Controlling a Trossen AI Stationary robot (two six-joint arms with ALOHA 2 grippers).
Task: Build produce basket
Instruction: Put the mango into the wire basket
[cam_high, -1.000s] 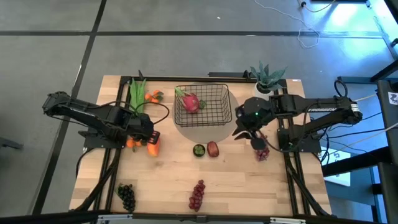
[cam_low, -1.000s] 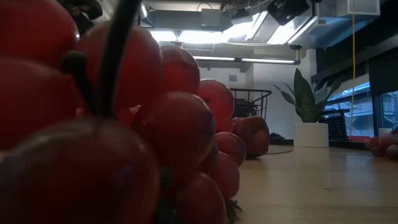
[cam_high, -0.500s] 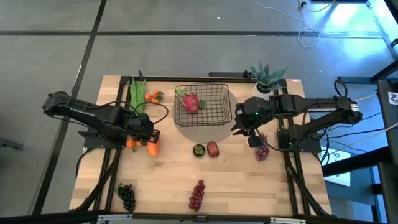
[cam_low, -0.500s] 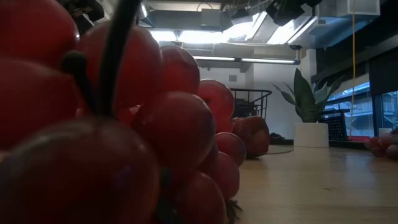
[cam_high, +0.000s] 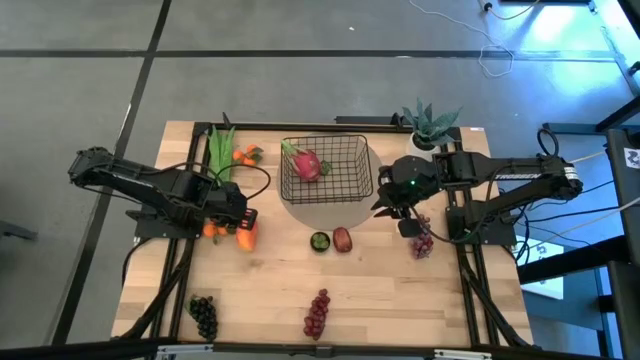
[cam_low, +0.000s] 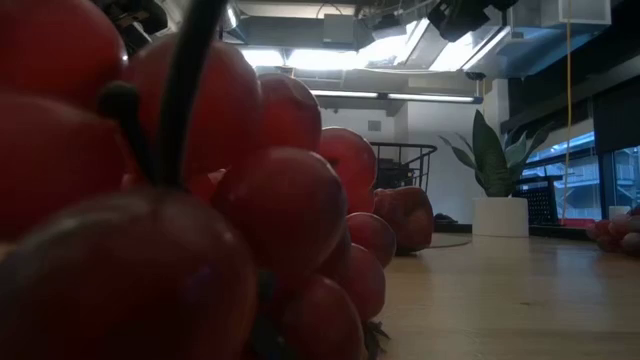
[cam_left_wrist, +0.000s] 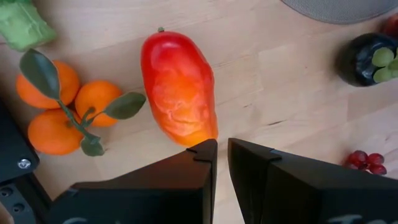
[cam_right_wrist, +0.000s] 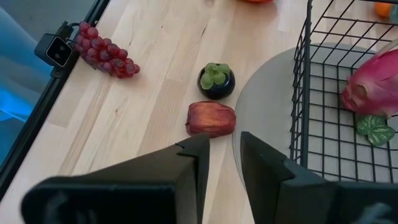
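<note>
The black wire basket (cam_high: 326, 170) stands on a round grey mat (cam_high: 322, 210) at the table's far middle, with the pink dragon fruit (cam_high: 305, 162) inside. My left gripper (cam_high: 238, 216) is shut near the red-orange mango (cam_left_wrist: 179, 87), beside three small oranges (cam_left_wrist: 59, 106). My right gripper (cam_high: 386, 210) hovers just right of the basket, its fingers a narrow gap apart and empty. The red fruit (cam_right_wrist: 211, 118) and the dark round fruit (cam_right_wrist: 216, 81) lie ahead of it on the wood. My left gripper's shut fingertips (cam_left_wrist: 205, 149) show against the mango's nearer end. I cannot tell whether they touch it. The mango lies flat on the table.
A green leafy stalk (cam_high: 220, 150) and more oranges (cam_high: 246, 155) lie at the far left. A grape bunch (cam_high: 422, 244) lies under the right arm. Red grapes (cam_high: 317, 313) and dark grapes (cam_high: 204, 316) lie near the front edge. A potted plant (cam_high: 430, 125) stands at the far right.
My right gripper has shifted a little toward the table's far edge and the basket, then kept still.
</note>
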